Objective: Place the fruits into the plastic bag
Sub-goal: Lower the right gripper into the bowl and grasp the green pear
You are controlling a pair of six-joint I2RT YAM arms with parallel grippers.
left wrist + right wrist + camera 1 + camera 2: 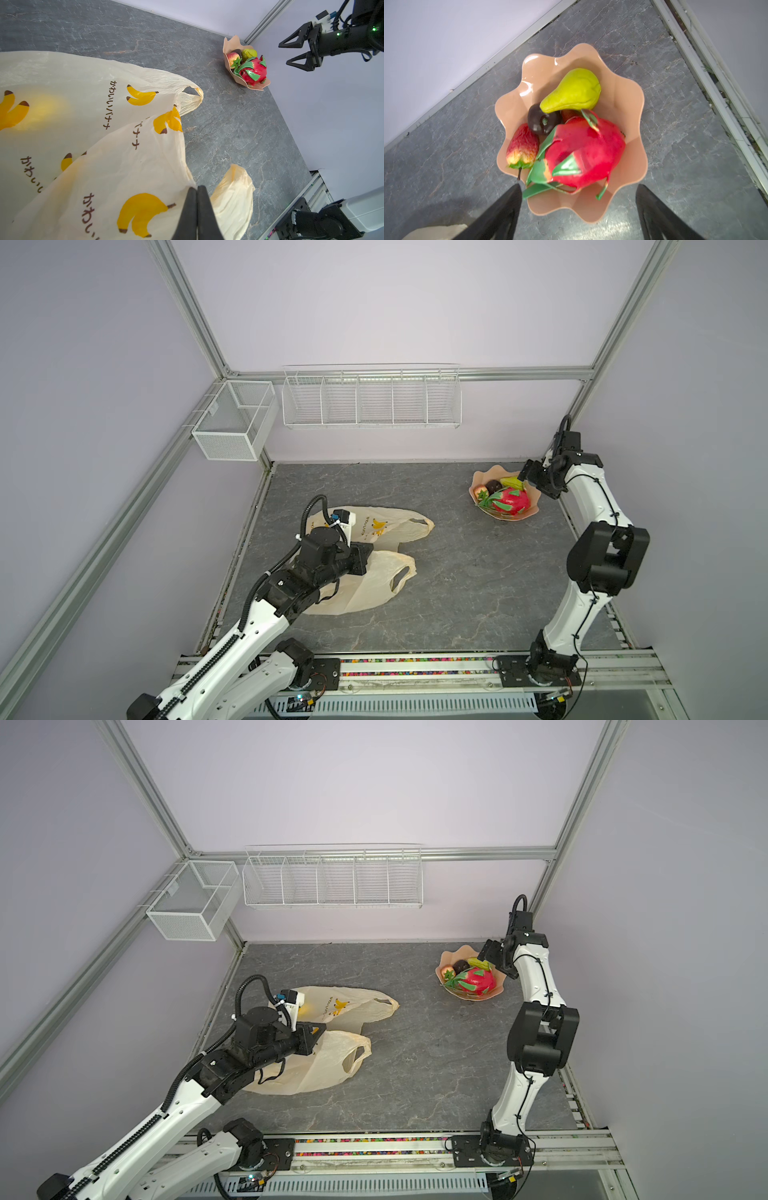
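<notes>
The plastic bag (83, 108), cream and thin with banana prints, lies crumpled on the left (handles pointing right). The dragon fruit (583, 151), green lumpy fruit (575, 91), dark ball (543, 122) and strawberry (523, 145) sit heaped in the peach bowl (629, 116).

The plastic bag (382, 576) lies left of the peach bowl (482, 479) holding fruits (513, 499).

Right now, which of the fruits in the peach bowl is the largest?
The red dragon fruit with green scales. It fills much of the bowl; the yellow-green fruit, the dark brown ball and the red strawberry are clearly smaller.
</notes>
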